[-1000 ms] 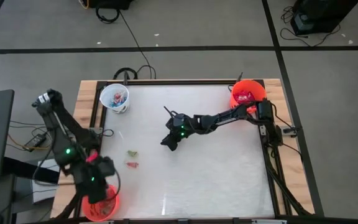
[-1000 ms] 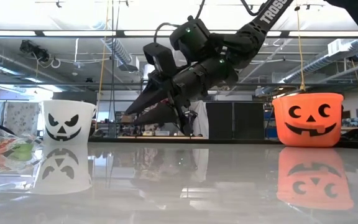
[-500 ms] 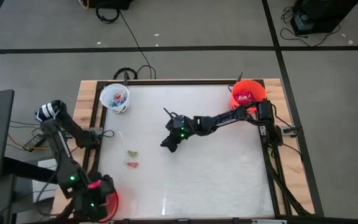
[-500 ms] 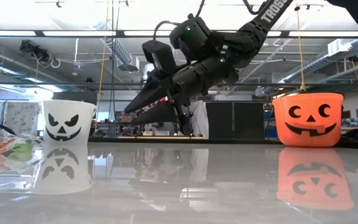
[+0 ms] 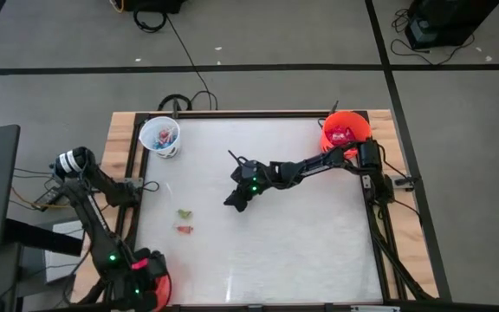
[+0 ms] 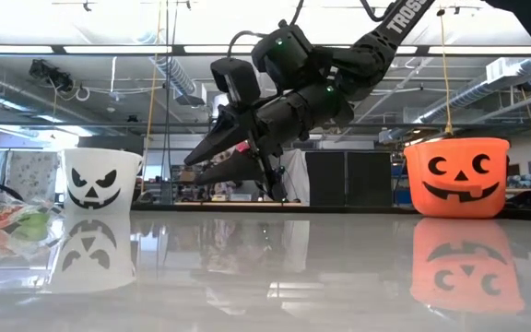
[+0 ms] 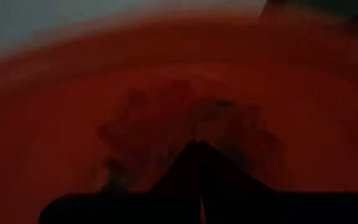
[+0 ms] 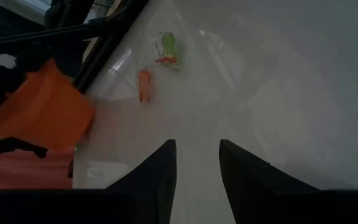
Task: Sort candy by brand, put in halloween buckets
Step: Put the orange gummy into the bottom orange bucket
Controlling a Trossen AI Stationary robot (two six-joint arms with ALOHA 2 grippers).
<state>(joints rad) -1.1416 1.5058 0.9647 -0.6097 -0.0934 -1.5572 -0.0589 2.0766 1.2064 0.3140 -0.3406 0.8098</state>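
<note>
Table (image 5: 301, 243) fills most of the room's middle, white and shiny. Three buckets stand on it: a white one (image 5: 160, 136) at the far left corner, an orange one (image 5: 345, 130) with red packets at the far right corner, and another orange one (image 5: 157, 286) at the near left corner. The left arm stands over that last bucket and hides most of it. The left gripper (image 7: 197, 158) is down inside, fingers pressed together, holding nothing I can see. The right gripper (image 5: 235, 199) hangs above the middle, fingers partly apart and empty. Two small candies, a green one (image 5: 184, 213) and an orange-red one (image 5: 184, 229), lie between the arms.
</note>
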